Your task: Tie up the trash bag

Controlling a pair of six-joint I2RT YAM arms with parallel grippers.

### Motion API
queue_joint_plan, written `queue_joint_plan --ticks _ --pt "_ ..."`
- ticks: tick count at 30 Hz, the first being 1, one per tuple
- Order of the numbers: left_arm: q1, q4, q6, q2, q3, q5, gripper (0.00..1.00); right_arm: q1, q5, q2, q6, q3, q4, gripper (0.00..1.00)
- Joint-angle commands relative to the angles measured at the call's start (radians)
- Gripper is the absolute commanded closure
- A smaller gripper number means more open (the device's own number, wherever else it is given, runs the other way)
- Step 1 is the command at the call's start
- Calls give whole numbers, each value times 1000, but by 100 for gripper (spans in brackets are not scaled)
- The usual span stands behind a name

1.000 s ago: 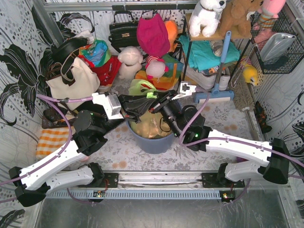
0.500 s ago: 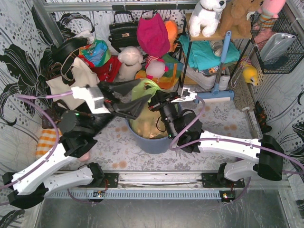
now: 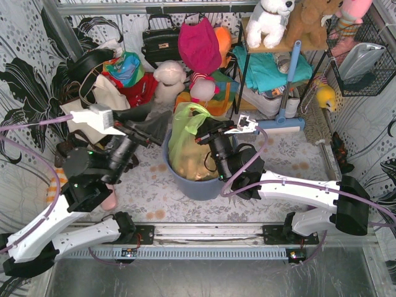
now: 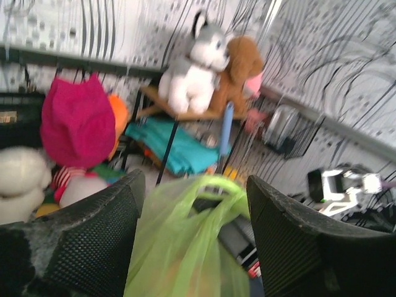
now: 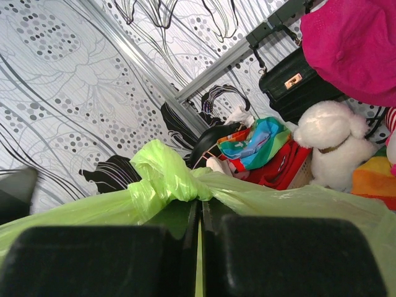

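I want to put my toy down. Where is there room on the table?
Two bare patches: the tabletop in front of the blue bin, between the left arm and right arm, and the stretch between the right arm and the mop head. The back is crowded with bags and plush toys.

The trash bag [image 3: 183, 136] is thin, translucent lime-green plastic, glossy and creased, with crumpled tan paper showing through. The bin [image 3: 198, 185] holding it is smooth, matt blue-grey plastic. The left tool [image 4: 195, 189] has matt black fingers [image 4: 93, 241], finely dimpled. At top centre, the plush dog [image 3: 271, 21] is fuzzy white cloth.
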Motion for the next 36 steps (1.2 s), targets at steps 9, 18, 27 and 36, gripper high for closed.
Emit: queue_joint_plan --ticks 9,18,27,36 --pt "262 -38 -214 82 -58 256 24 1 -3 -39 -8 -8 45 100" --pt "421 117 -338 162 -123 674 23 1 -24 -32 3 -20 66 100" --pt "464 257 -427 196 -186 924 66 1 -39 -24 -12 -32 95 100" --pt "465 252 -426 126 -226 1086 84 -2 -123 34 -64 -4 138 100"
